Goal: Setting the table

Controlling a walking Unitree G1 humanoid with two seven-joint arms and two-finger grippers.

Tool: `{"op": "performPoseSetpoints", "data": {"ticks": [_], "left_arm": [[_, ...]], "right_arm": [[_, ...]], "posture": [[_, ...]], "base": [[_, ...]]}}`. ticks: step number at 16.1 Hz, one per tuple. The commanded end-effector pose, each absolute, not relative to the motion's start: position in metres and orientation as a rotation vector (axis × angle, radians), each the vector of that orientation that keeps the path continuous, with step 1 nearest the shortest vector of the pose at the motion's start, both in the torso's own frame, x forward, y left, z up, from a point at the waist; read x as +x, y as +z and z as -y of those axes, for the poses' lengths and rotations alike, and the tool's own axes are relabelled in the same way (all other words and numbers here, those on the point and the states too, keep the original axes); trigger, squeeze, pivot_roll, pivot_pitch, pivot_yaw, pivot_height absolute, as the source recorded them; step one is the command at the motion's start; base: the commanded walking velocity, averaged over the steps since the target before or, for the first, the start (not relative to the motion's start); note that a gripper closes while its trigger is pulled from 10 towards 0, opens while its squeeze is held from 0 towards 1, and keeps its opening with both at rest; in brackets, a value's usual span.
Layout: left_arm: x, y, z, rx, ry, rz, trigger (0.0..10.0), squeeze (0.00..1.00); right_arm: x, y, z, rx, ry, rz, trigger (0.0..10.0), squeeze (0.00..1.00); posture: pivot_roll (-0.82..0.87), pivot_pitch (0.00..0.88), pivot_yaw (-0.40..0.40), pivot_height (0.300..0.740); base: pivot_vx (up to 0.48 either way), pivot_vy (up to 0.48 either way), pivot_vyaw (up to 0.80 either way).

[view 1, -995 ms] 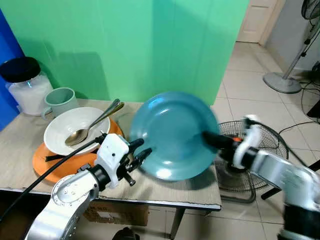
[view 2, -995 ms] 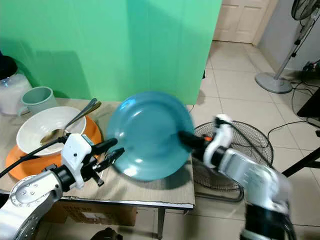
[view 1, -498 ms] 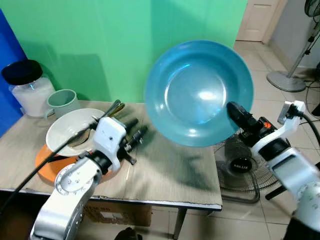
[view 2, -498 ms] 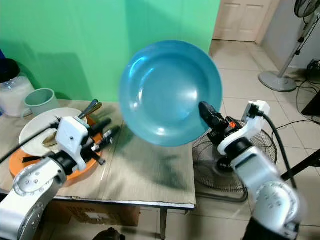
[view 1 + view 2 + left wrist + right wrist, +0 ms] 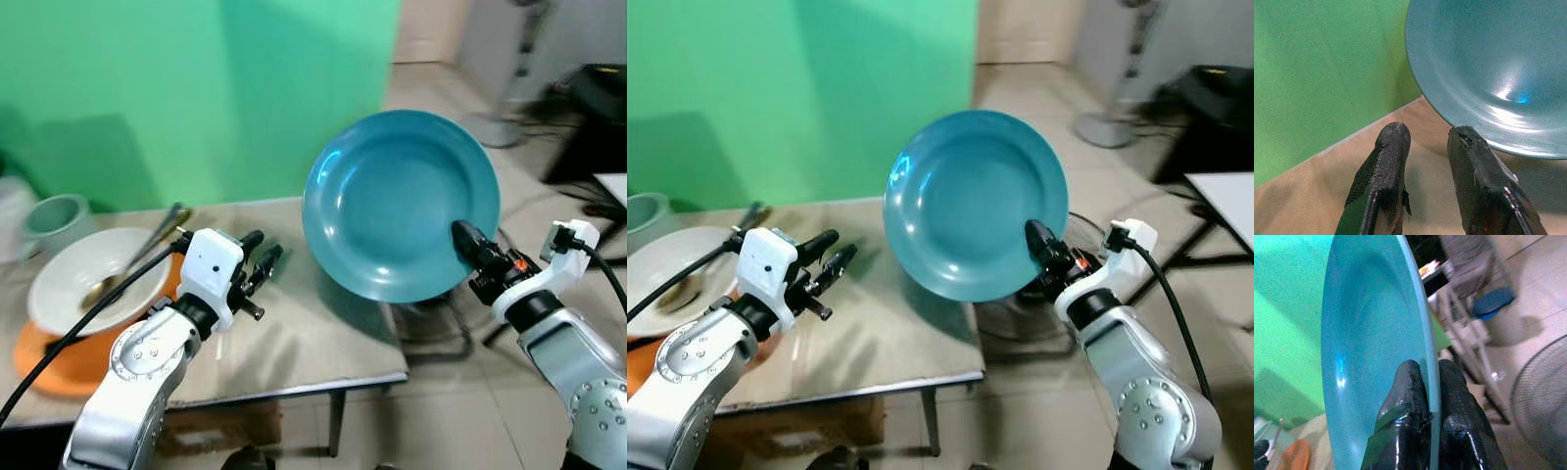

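Teal plate (image 5: 397, 201) tilted upright, airborne past table edge (image 5: 294, 387).

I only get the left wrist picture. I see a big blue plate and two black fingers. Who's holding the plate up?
Observer: The right claw is. It pinches the plate by its rim, one finger on each face.
Operator: Is the plate sitting on the table?
Observer: No. It is up in the air, tilted nearly on edge, at the table's right end.
Operator: What else is on the table?
Observer: At the left end, a white bowl with a spoon in it sits on an orange plate.
Operator: Anything else?
Observer: A pale green mug stands behind the bowl.
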State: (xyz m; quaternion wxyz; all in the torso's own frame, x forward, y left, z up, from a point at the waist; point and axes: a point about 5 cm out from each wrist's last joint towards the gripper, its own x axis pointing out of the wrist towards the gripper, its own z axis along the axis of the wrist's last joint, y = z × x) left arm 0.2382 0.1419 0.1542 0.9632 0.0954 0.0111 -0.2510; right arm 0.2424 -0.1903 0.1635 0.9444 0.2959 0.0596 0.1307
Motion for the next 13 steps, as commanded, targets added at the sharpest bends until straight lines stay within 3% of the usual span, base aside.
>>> {"op": "performPoseSetpoints", "data": {"ticks": [1,13], "left_arm": [[0.2401,0.1558,-0.1421,0.191,-0.494,-0.021,10.0,0.0],[0.2491,0.156,-0.1486,0.149,-0.278,0.001,10.0,0.0]], "right_arm": [[0.2412,0.1721,0.1883,0.578,0.268,-0.072,10.0,0.0],[0.2417,0.1748,0.1794,0.409,0.083,-0.042,10.0,0.0]], "posture": [[0.15,0.0,0.01,0.727],[0.14,0.0,0.001,0.727]], "base": [[0.0,0.0,-0.76],[0.0,0.0,-0.76]]}}
